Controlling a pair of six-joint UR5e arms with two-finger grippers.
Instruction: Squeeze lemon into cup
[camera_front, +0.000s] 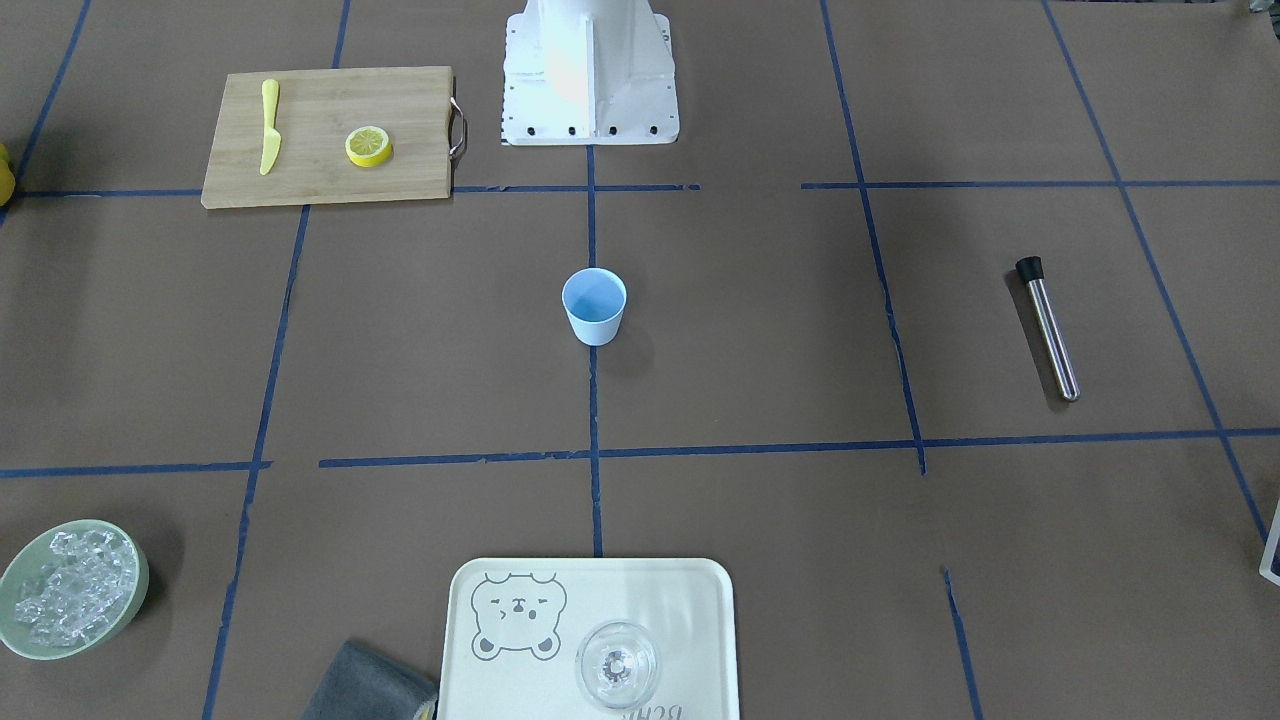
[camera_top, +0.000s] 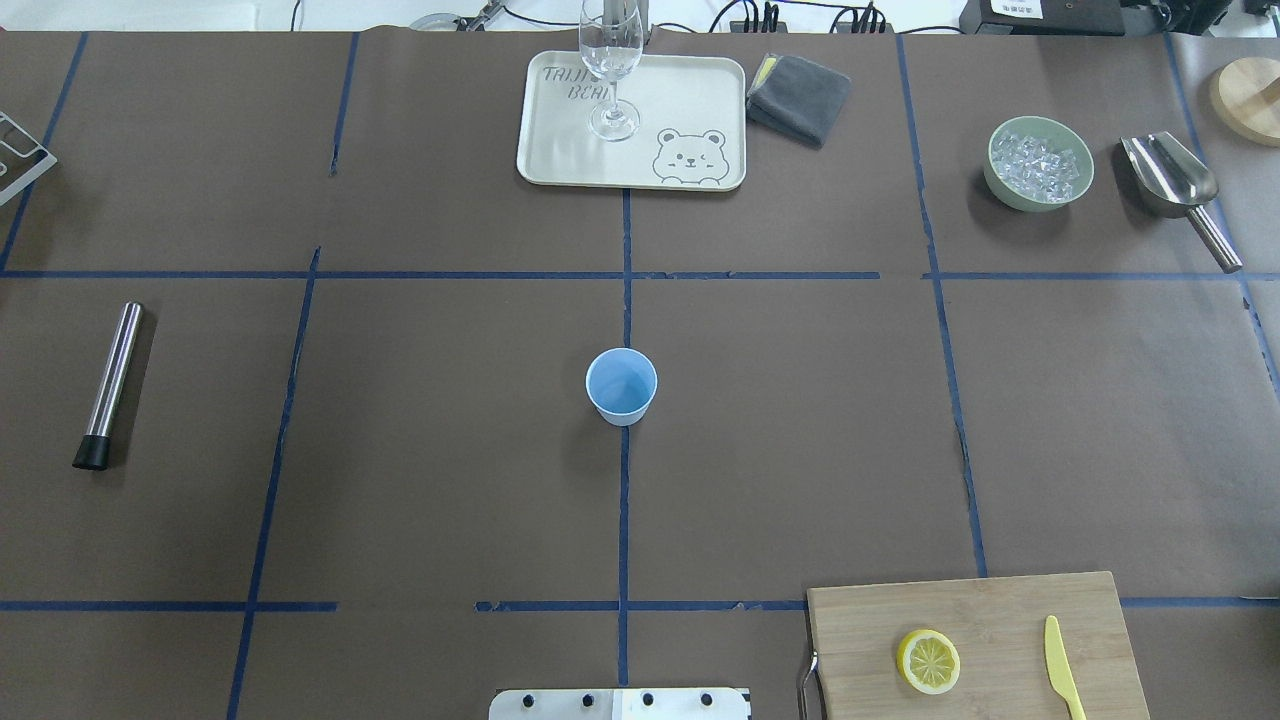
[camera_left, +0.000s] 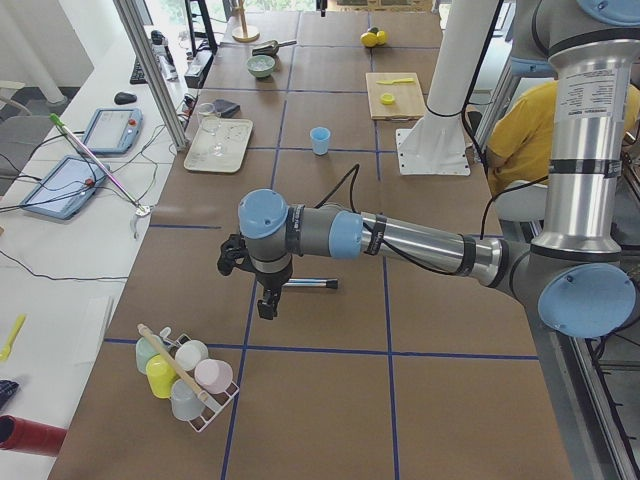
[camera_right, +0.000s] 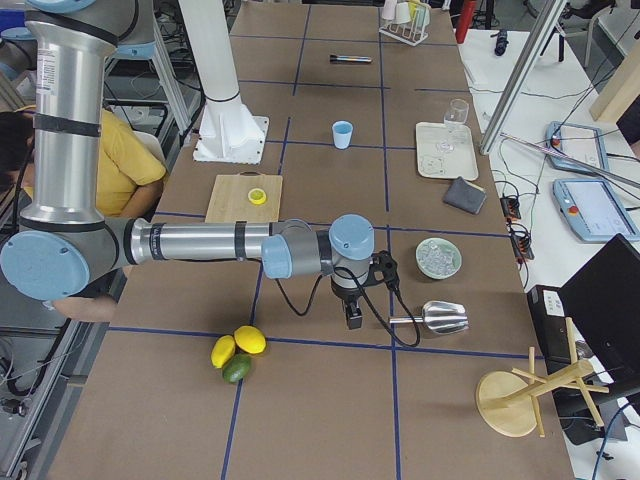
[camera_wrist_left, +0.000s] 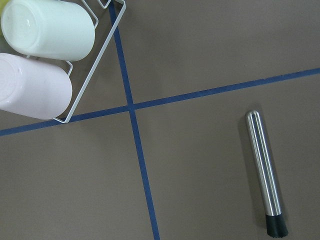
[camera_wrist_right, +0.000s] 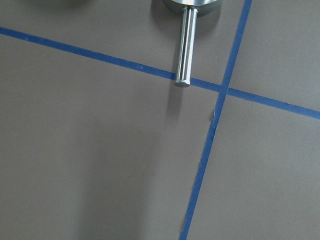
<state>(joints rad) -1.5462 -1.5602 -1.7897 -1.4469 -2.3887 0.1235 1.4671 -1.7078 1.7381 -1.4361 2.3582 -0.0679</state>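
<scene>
Whether the left jaws and the right jaws are open or closed cannot be told; both hang above the brown paper-covered surface. The thick yellow lemon half lies on a bamboo cutting board, well apart from the right jaws. The small light-blue plastic cup stands upright between the two sets of jaws, well apart from each.

- We see a table papered brown and gridded with blue tape.
- At its centre stands the light-blue cup.
- We also count a cutting board, a bear tray, a steel rod, an ice bowl and a grey cloth.
</scene>
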